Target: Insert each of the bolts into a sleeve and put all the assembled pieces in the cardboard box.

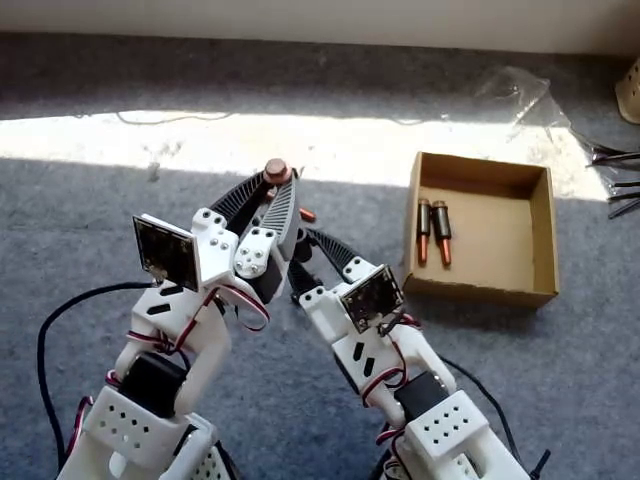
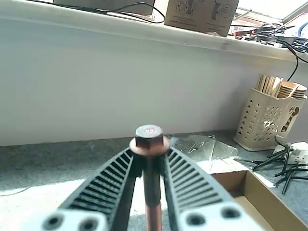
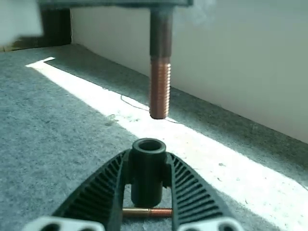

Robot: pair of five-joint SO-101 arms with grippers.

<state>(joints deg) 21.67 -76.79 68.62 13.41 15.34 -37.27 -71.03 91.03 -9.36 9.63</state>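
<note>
My left gripper (image 1: 275, 187) is shut on a copper bolt (image 1: 277, 170), held upright with its hex head (image 2: 149, 137) on top and the shaft between the fingers. Directly below it, my right gripper (image 3: 148, 161) is shut on a dark sleeve (image 3: 148, 168) standing upright with its bore facing up. The bolt's threaded tip (image 3: 160, 91) hangs a short way above the sleeve's mouth without touching it. One loose bolt (image 1: 306, 214) lies on the carpet beside the grippers. The cardboard box (image 1: 482, 166) at the right holds two assembled pieces (image 1: 433, 231).
Grey carpet covers the floor, with a sunlit band across the back. A clear plastic bag (image 1: 512, 90) and black ties (image 1: 615, 185) lie behind and right of the box. A beige holder of wooden sticks (image 2: 269, 118) stands by the wall.
</note>
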